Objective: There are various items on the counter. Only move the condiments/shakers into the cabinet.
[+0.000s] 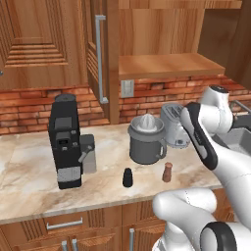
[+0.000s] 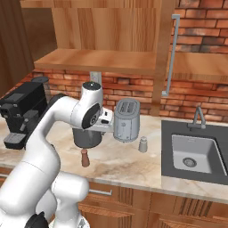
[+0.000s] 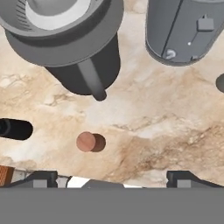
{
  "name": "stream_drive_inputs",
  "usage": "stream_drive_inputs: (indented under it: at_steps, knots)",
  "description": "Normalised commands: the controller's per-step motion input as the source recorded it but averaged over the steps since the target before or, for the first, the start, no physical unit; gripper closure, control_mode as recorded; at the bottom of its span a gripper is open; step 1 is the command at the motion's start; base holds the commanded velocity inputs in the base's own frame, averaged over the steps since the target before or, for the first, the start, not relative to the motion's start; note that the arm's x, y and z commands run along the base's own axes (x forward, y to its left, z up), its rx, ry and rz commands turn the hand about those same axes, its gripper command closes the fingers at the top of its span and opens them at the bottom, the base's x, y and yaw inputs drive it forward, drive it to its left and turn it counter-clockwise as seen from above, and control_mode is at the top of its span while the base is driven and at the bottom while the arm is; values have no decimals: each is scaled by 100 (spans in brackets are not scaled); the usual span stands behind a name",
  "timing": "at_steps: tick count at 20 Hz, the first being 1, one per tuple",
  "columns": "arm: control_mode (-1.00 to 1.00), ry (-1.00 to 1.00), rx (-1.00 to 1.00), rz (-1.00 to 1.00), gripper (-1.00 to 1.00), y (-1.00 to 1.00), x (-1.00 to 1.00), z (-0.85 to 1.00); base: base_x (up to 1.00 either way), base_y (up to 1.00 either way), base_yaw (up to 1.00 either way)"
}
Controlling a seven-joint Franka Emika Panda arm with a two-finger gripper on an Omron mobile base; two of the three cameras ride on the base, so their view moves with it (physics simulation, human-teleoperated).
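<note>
On the beige marble-patterned worktop (image 1: pixel 29 162) the small brown wooden shaker (image 3: pixel 86 141) stands upright by the grey citrus juicer (image 3: pixel 65 39), seemingly below the released, wide-spread end effector (image 3: pixel 111 178), which is not lined up to grasp it.

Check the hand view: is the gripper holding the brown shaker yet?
No. The brown shaker stands free on the counter, and the gripper is open above it with nothing between its fingertips.
</note>
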Motion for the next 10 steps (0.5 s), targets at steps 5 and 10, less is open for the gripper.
stream_drive_inputs:
  at_steps: [5, 10]
  knots:
    - [-100, 6, 7, 12, -100, -13, 0, -17, 0, 0, 0]
    - [-100, 4, 18, 23, -100, -19, 0, -25, 0, 0, 0]
